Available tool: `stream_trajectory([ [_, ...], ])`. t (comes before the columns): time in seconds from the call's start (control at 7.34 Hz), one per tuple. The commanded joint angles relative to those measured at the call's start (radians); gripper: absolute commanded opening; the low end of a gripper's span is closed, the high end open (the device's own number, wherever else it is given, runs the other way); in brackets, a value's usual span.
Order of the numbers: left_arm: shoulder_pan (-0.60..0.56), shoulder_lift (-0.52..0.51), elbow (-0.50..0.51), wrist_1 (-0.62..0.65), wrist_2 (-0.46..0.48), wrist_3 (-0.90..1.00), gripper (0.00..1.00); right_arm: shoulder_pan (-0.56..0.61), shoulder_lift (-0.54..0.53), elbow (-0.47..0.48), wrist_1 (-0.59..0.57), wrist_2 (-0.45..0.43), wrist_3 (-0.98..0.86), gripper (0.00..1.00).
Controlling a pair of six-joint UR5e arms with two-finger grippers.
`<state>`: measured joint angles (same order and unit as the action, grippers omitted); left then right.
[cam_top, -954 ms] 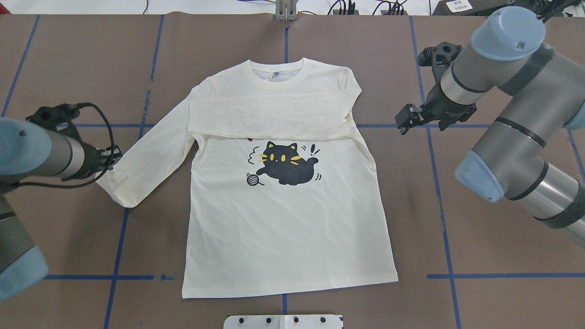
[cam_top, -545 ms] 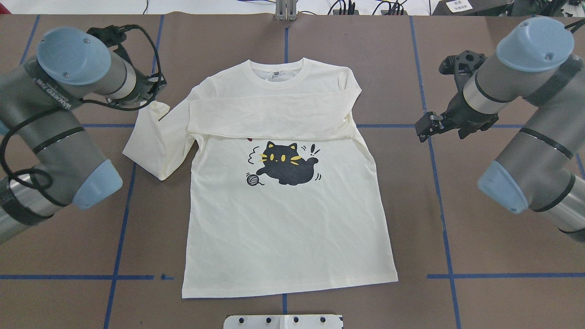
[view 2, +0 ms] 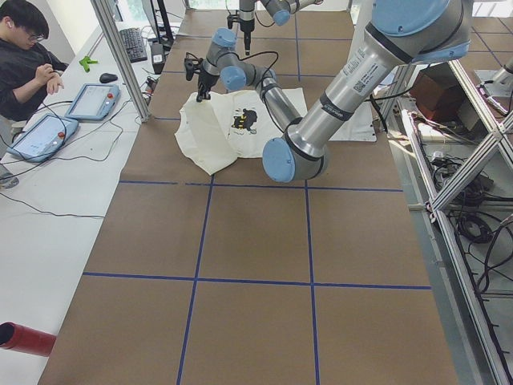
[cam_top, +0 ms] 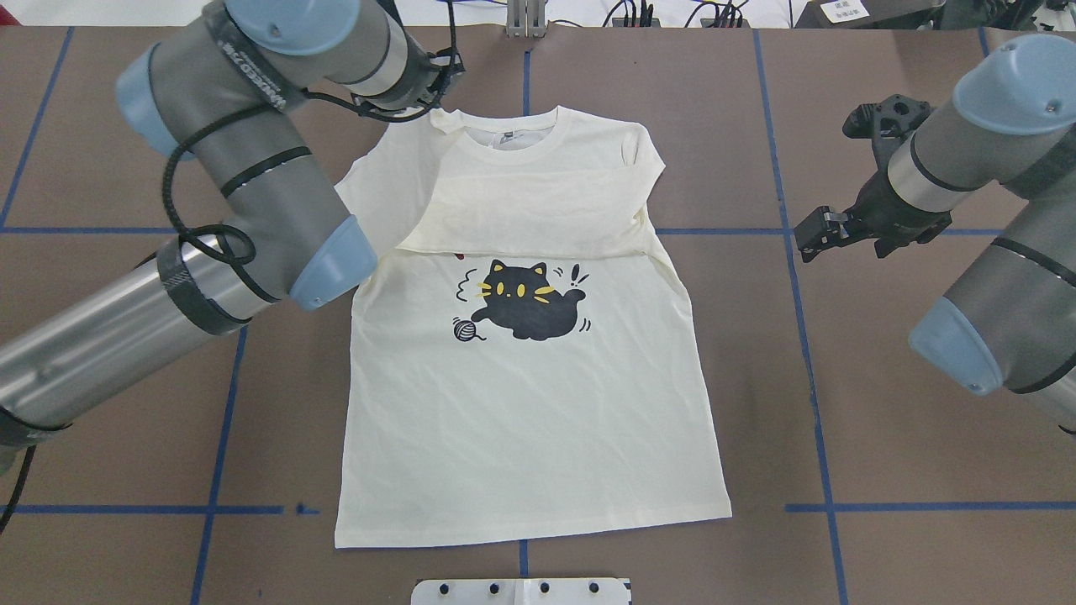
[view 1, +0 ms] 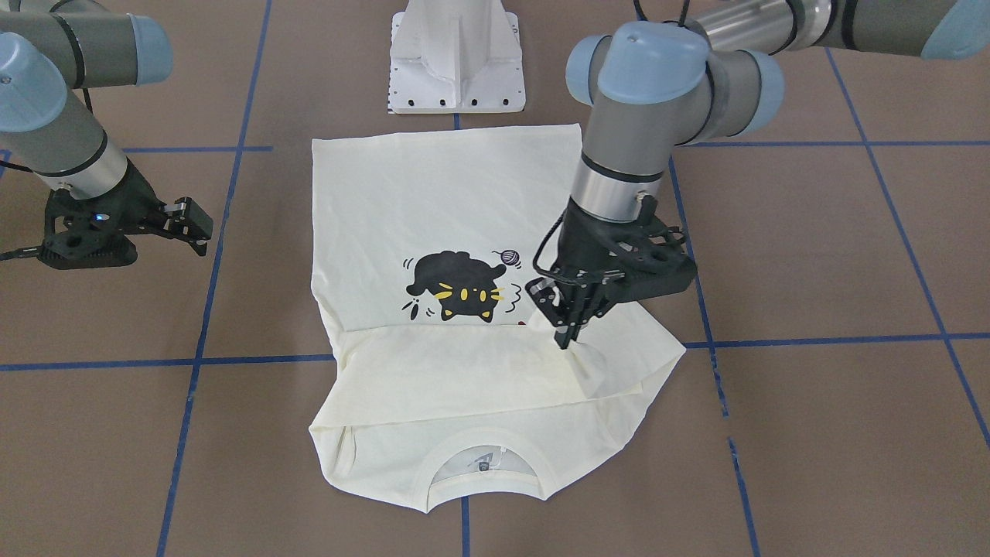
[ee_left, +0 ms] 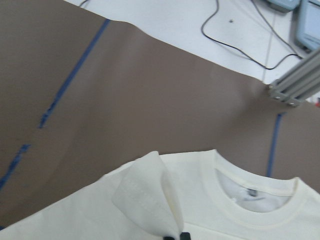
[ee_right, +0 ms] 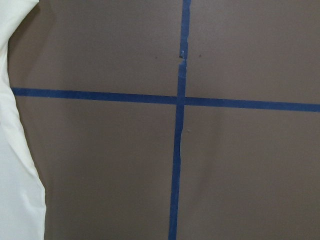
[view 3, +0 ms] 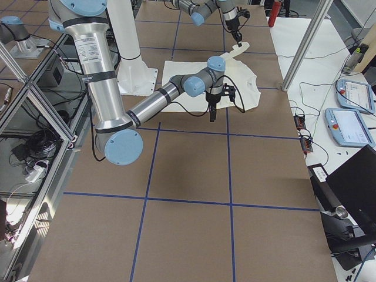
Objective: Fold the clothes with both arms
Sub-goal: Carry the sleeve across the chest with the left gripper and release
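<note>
Pinching shirt cuff (ee_left: 145,195) | left pincer (view 1: 568,340) | grip clear front-facing, masked overhead

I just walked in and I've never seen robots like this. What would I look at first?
Probably the cream shirt with its black cat print, spread flat in the middle of the brown table. Next, the left gripper pinching one sleeve up near the collar, while the right gripper hangs over bare table beside the shirt.
</note>
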<state>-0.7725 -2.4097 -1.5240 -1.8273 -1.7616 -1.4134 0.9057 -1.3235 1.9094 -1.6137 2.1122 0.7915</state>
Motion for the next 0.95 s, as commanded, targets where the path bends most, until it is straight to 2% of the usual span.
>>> stream_trajectory([
  [0.0, 0.062, -0.067, 0.091, -0.095, 0.007, -0.004, 0.0, 0.004, 0.001, -0.007, 0.0, 0.0, 0.0, 1.0],
  [0.14, 0.065, -0.096, 0.131, -0.096, 0.008, -0.007, 0.0, 0.005, 0.003, -0.009, -0.002, 0.002, 0.002, 1.0],
  [0.27, 0.065, -0.176, 0.227, -0.101, 0.008, -0.037, 0.0, 0.007, 0.004, -0.013, 0.0, 0.002, 0.002, 1.0],
  [0.41, 0.067, -0.256, 0.346, -0.157, 0.01, -0.051, 0.0, 0.007, 0.006, -0.015, -0.002, 0.002, 0.002, 1.0],
  [0.55, 0.079, -0.27, 0.405, -0.224, 0.01, -0.074, 0.0, 0.007, 0.007, -0.018, 0.0, 0.002, 0.003, 1.0],
  [0.82, 0.091, -0.27, 0.415, -0.233, 0.011, -0.081, 0.0, 0.007, 0.01, -0.023, 0.0, 0.002, 0.005, 1.0],
])
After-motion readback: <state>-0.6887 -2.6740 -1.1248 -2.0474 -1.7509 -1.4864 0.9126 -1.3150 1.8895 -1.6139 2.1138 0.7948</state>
